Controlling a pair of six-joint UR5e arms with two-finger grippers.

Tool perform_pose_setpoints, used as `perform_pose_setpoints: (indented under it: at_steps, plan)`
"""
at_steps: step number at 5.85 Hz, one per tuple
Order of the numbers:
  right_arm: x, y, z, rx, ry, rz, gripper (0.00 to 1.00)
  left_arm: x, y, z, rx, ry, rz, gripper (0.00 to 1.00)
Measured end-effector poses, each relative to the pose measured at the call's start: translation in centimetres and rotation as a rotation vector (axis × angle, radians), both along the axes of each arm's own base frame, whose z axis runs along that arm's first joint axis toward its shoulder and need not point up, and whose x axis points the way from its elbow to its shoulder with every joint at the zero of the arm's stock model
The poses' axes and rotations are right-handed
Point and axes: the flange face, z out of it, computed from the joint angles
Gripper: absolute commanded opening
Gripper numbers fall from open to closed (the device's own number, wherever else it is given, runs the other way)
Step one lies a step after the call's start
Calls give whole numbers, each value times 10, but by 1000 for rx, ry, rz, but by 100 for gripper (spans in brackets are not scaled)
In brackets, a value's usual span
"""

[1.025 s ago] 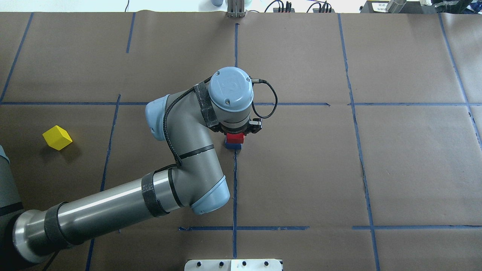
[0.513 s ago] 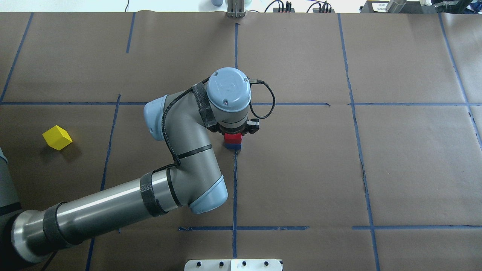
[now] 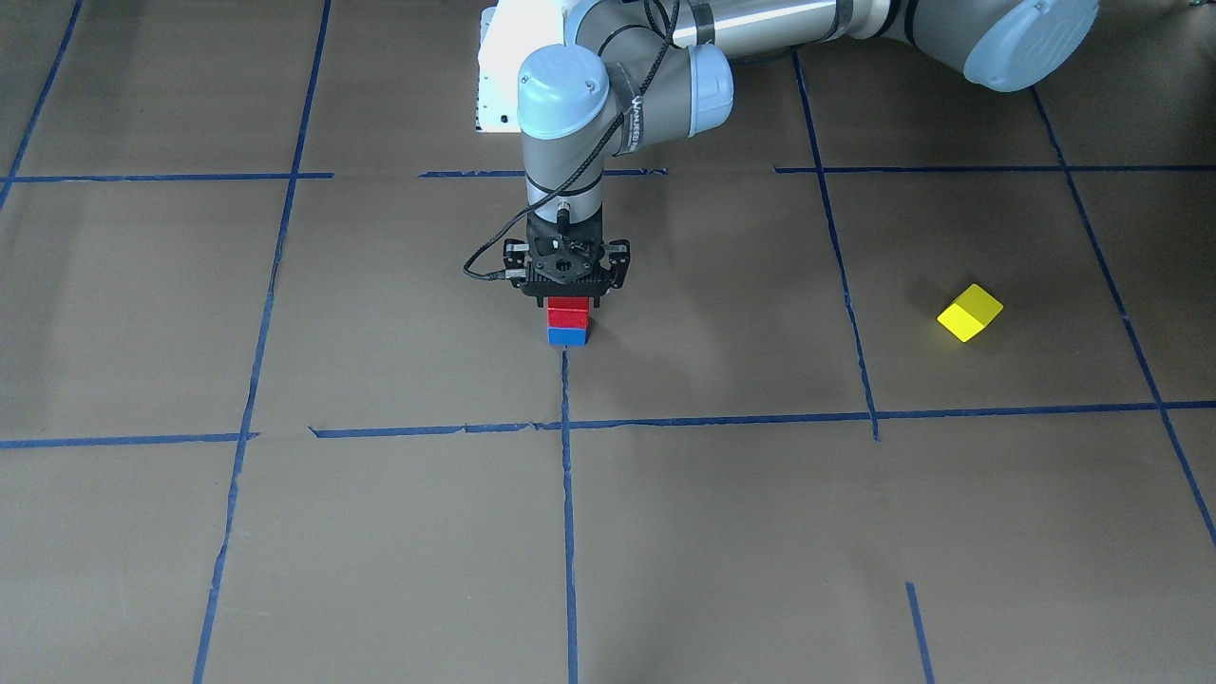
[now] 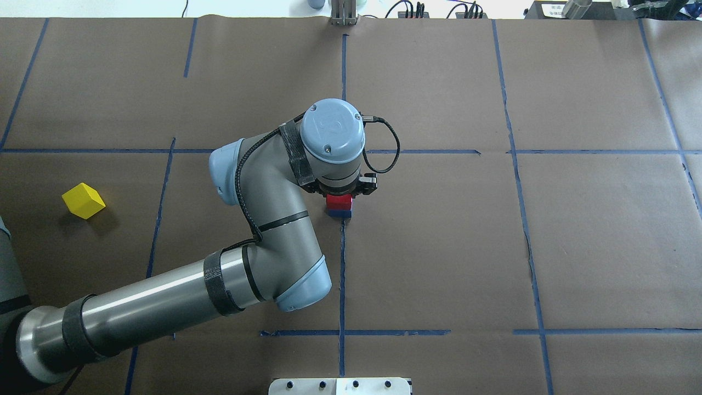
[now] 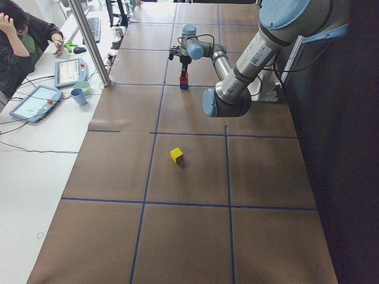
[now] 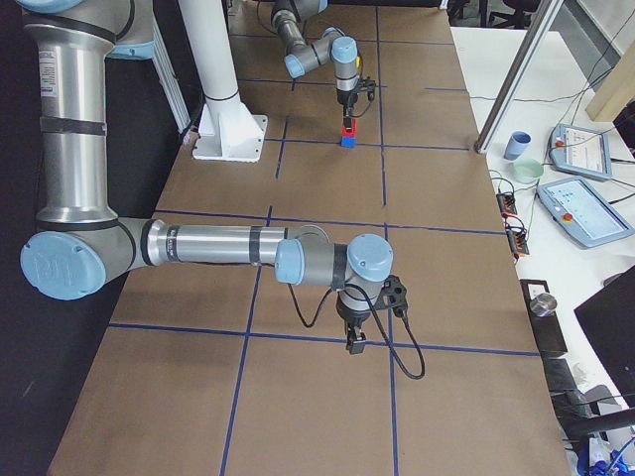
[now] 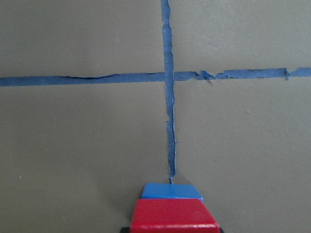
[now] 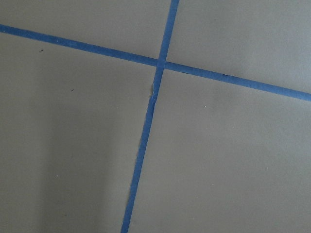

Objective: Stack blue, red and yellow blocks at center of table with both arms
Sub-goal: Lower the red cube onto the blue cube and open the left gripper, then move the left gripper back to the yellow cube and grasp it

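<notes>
A red block (image 3: 568, 311) sits on a blue block (image 3: 567, 335) at the table's centre, on a blue tape line. My left gripper (image 3: 568, 302) points straight down and is opening around the red block's upper part. Both blocks also show in the overhead view, red (image 4: 339, 202) over blue (image 4: 340, 213), and at the bottom of the left wrist view (image 7: 174, 217). A yellow block (image 4: 83, 201) lies alone on the table far to my left. My right gripper (image 6: 355, 342) hangs over bare table far from the stack; I cannot tell whether it is open or shut.
Brown paper with a grid of blue tape lines (image 4: 342, 274) covers the table. A white robot base plate (image 4: 340, 385) is at the near edge. Tablets, a cup and a seated operator (image 5: 23, 41) are beside the far edge.
My left arm has shifted slightly left and settled, with the red block now squarely over the blue one. The yellow block has not moved.
</notes>
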Motion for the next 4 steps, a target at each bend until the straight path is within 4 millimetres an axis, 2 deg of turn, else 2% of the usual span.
perform_pose_setpoints:
  at_steps: [2, 3, 4]
  plan:
    - [0, 0, 0, -1, 0, 0, 100, -5, -3, -4, 2, 7, -5, 100]
    - [0, 0, 0, -1, 0, 0, 100, -22, -10, -8, 0, 25, 0, 100]
    - [0, 0, 0, -1, 0, 0, 100, -56, -19, 3, 5, 47, 27, 100]
